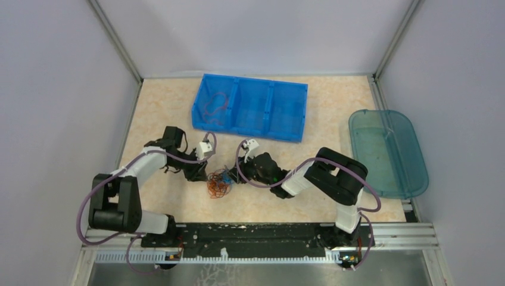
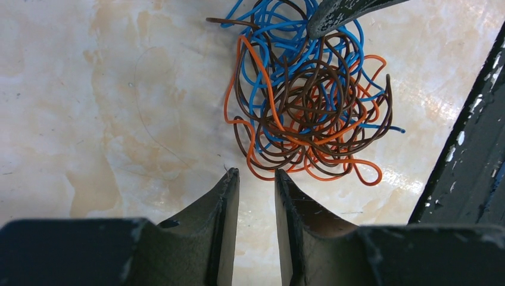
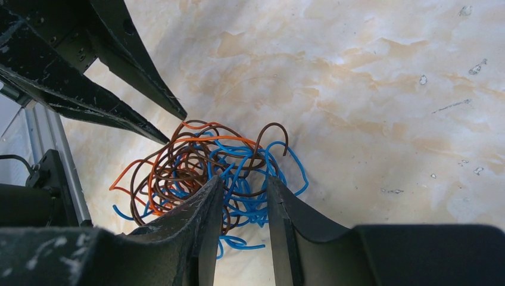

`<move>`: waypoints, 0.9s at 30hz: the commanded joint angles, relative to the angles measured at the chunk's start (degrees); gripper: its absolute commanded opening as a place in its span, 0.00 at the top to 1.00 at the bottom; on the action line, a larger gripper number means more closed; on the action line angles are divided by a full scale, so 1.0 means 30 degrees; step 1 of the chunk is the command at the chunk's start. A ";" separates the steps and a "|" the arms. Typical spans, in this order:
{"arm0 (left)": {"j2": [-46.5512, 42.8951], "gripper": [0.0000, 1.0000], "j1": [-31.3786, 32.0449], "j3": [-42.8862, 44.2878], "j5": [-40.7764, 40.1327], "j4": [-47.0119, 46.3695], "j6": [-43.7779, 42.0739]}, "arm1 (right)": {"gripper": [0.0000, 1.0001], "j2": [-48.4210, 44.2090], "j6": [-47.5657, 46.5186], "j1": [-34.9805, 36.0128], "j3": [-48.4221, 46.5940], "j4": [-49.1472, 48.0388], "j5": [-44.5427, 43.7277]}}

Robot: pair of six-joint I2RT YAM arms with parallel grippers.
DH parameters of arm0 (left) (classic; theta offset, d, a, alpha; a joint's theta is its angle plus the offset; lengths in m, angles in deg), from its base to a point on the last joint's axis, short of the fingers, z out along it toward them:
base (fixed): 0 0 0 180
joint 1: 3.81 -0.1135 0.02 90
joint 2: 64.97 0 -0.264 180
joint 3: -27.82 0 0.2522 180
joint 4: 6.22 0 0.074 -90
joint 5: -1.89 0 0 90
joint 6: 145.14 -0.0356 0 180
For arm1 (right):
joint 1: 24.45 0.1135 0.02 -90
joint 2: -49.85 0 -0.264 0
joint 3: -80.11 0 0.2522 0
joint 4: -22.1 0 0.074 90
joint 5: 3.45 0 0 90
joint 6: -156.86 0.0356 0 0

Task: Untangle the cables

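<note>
Mid-tabletop (image 1: 167, 113), between both arms: cables (image 2: 304, 95), one tight clump of orange, blue and brown loops.
Left hand (image 2: 255, 174): narrow gap, nothing inside, parked just short of clump's orange edge. Likely lined up for outer loop.
Right hand (image 3: 244, 179): narrow gap too, set over blue strands on opposite side, loops across gap, not pinched. Probably opposed for pulling apart.
Room: bare tabletop either side and nearer bases. Blue bin (image 1: 250, 107) behind, well apart. Teal tray (image 1: 387, 152) at right edge. Tight only between hands.
</note>
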 commanded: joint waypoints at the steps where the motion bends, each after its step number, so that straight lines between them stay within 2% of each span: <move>1: -0.0398 0.66 -0.0279 -0.0281 0.0104 0.0068 -0.1116 | 0.66 -0.0978 0.0143 0.0127 -0.0237 -0.0331 -0.0264; 12: -0.0097 0.67 -0.0223 -0.0657 0.0191 -0.2345 0.0506 | 0.67 -0.1368 0.0430 0.0127 -0.0224 -0.0178 -0.0351; 22: -0.0156 0.68 0.0012 -0.0927 -0.0420 -0.1984 -0.0110 | 0.66 -0.1461 0.0708 0.0130 -0.0255 -0.0224 -0.0461; 27: 0.0414 0.70 0.0568 -0.0828 -0.0270 -0.2928 0.0893 | 0.67 -0.1545 0.0899 0.0127 -0.0057 -0.0428 -0.0571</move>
